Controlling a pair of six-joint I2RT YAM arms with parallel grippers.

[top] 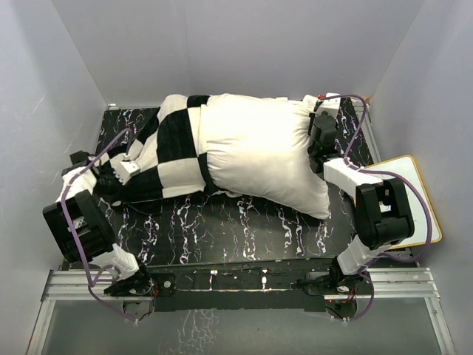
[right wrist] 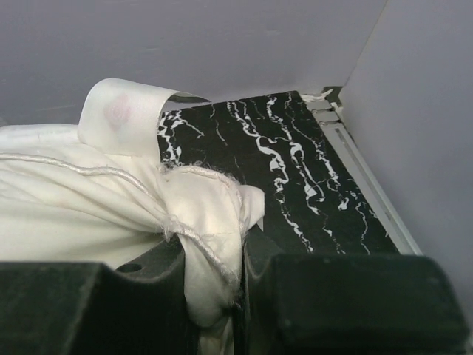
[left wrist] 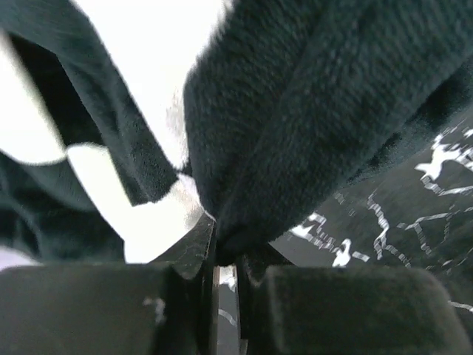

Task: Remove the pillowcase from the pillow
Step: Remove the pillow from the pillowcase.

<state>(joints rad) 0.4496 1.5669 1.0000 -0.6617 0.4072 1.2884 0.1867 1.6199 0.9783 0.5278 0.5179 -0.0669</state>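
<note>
Left end effector (left wrist: 225,259) clamps the pillowcase (top: 164,159) at the left of the table (top: 236,229); right end effector (right wrist: 222,259) clamps the pillow (top: 262,151) by its right corner; the long axis runs between them, cover on the left part only; the peel should go leftward.

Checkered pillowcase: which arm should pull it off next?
Left. The left jaws are shut on the black-and-white checkered plush pillowcase, bunched at that end; the right jaws pinch the plain off-white pillow by its corner, anchoring it.
</note>
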